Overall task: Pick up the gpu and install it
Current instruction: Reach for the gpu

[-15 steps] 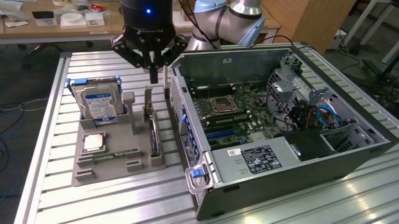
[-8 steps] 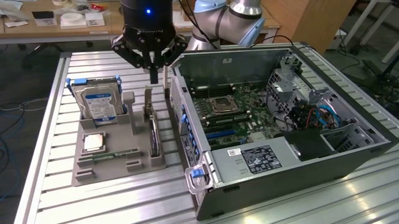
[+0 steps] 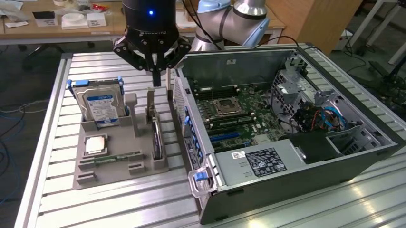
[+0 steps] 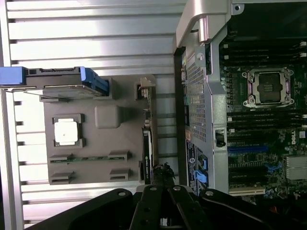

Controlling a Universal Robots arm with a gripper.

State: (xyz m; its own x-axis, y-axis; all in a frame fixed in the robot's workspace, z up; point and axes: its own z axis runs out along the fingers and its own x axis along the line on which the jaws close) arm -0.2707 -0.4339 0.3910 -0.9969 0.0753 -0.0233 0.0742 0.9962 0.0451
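Black and thin, the gpu stands on edge in the grey holder, just beside the open computer case. My gripper hangs above it, fingers pinched together and gripping nothing.

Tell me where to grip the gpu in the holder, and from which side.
Probably its exposed top edge, pinched across the two faces, coming straight down. The gpu stands on edge in a slot of the gray holder, so its lower edge is buried, and the computer case crowds one face.
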